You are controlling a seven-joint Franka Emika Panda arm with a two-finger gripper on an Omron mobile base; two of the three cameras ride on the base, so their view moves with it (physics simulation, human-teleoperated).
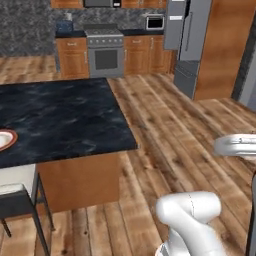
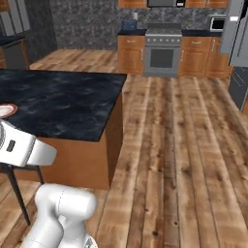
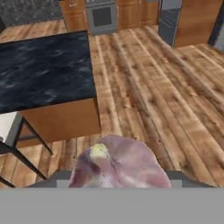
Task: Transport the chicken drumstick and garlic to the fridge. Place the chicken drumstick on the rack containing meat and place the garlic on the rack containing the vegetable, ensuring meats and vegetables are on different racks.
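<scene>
The garlic (image 3: 118,162), a pale pinkish-white bulb with a yellowish tip, sits right in front of the hand camera. My gripper (image 3: 116,178) is shut on the garlic, whose bulk hides most of the jaws. The fridge (image 1: 187,30) stands grey at the far right of the kitchen with a door swung open and its lower drawer (image 1: 186,77) shut. That fridge also shows at the right edge (image 2: 237,34) and far ahead in the hand view (image 3: 168,24). The chicken drumstick is out of view.
A dark marble island counter (image 1: 60,120) (image 2: 58,101) fills the left, with a white red-rimmed dish (image 1: 4,139) at its edge. A dark stool (image 1: 15,200) stands by it. The steel oven (image 1: 106,55) is at the back wall. Open wooden floor (image 1: 170,130) leads toward the fridge.
</scene>
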